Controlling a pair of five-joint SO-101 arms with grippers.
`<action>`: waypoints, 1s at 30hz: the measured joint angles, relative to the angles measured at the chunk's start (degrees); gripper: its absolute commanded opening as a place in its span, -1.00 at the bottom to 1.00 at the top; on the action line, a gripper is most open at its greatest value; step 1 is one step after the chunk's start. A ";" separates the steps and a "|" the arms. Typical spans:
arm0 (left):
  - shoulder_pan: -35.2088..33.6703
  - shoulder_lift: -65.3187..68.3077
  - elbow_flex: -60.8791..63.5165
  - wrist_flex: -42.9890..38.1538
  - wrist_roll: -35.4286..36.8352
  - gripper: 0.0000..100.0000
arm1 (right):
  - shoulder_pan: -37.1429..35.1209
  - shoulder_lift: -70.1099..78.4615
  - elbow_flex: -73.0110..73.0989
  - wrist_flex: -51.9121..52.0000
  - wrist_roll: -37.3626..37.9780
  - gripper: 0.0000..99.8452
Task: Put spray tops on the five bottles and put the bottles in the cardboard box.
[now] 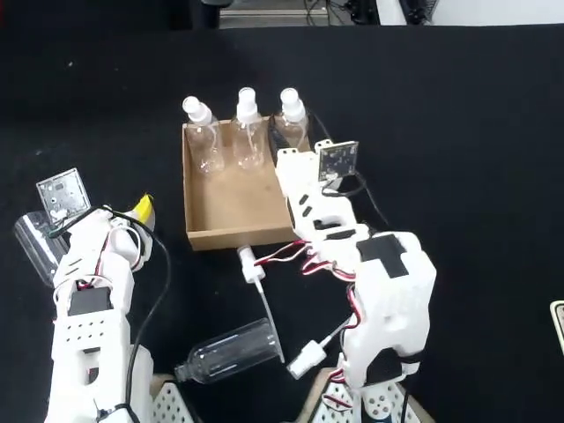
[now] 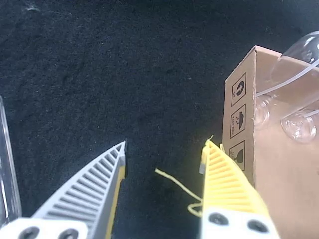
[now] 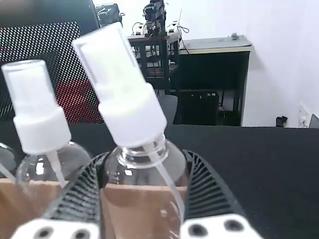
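Three clear bottles with white spray tops stand along the far wall of the cardboard box [image 1: 231, 198]. My right gripper [image 1: 296, 145] is shut on the rightmost bottle [image 1: 292, 113], its black fingers [image 3: 84, 191] pressing both sides of the body [image 3: 137, 167]. The neighbouring bottle [image 3: 42, 149] stands close beside it. My left gripper [image 2: 164, 147] is open over bare cloth just left of the box [image 2: 243, 112], with nothing between its fingers. A capless bottle [image 1: 231, 352] lies near the front edge. A loose spray top [image 1: 252, 264] with its tube lies in front of the box. Another clear bottle [image 1: 33, 247] lies beside the left arm.
Black cloth covers the table [image 1: 458, 132]. White and red cables [image 1: 304, 260] run from the right arm close to the loose spray top. A pale object [image 1: 557, 319] sits at the right edge. A yellow thread [image 2: 177, 184] lies on the cloth between the left fingers.
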 measured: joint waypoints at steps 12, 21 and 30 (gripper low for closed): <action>0.00 0.00 0.00 0.00 0.00 -0.55 | -0.35 0.00 -0.09 0.00 -0.09 -0.60; 0.00 0.00 0.00 0.00 0.00 -0.55 | -0.62 0.00 -0.09 0.00 -0.09 -0.61; 0.00 0.00 0.00 0.00 0.00 -0.55 | -0.62 0.00 -0.09 0.00 1.49 -0.95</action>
